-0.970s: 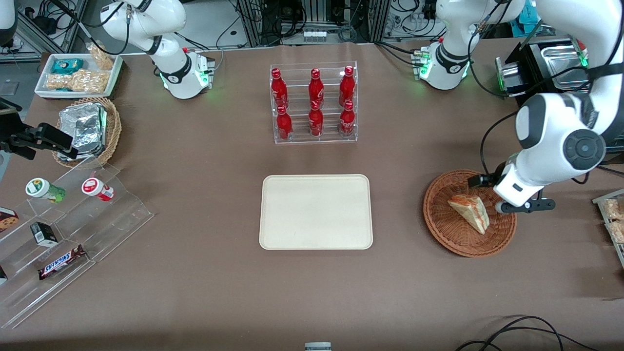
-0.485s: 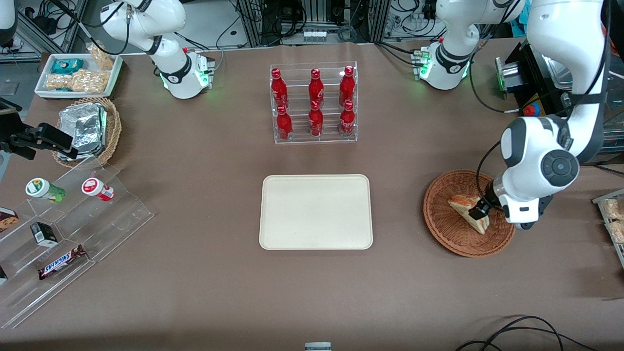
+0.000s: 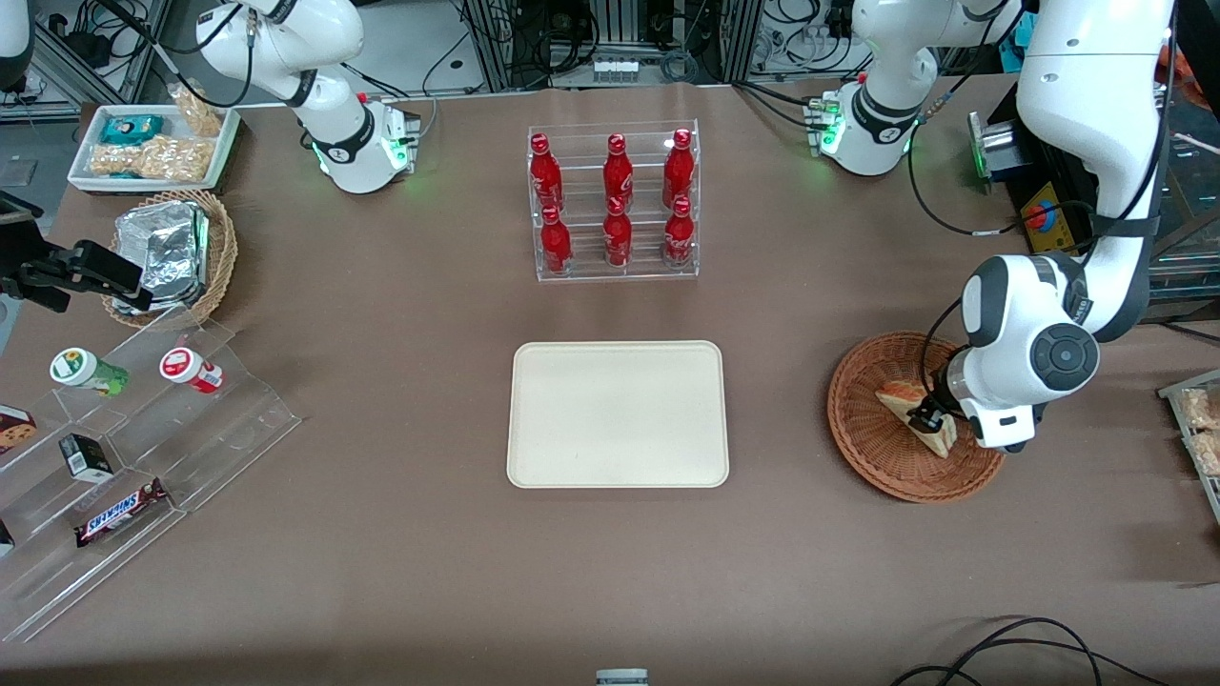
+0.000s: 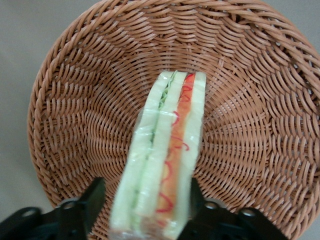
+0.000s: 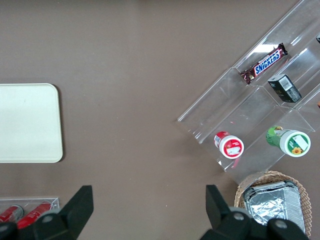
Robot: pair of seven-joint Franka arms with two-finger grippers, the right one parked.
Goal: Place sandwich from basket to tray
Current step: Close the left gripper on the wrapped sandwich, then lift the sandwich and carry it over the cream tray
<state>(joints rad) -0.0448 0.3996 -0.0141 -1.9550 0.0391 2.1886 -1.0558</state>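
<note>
The sandwich (image 3: 901,394), a white bread wedge with orange-red and green filling, lies in the round reddish-brown wicker basket (image 3: 877,457) toward the working arm's end of the table. My left gripper (image 3: 930,419) is down in the basket, straddling the sandwich's wide end. In the left wrist view the sandwich (image 4: 167,150) stands on edge between the two black fingers (image 4: 92,200). One finger is close against the bread and the other shows a small gap, so the gripper (image 4: 146,205) is open around it. Basket weave (image 4: 90,100) surrounds it. The cream tray (image 3: 618,414) lies bare at mid-table and also shows in the right wrist view (image 5: 27,122).
A clear rack of red bottles (image 3: 615,205) stands farther from the front camera than the tray. Toward the parked arm's end are a stepped acrylic display (image 3: 124,448) with snacks, a lighter basket of foil packets (image 3: 172,252) and a white snack tray (image 3: 152,143).
My left arm lowered over the basket. The gripper moved from above the sandwich to straddling its wide end. The sandwich has stayed in place.
</note>
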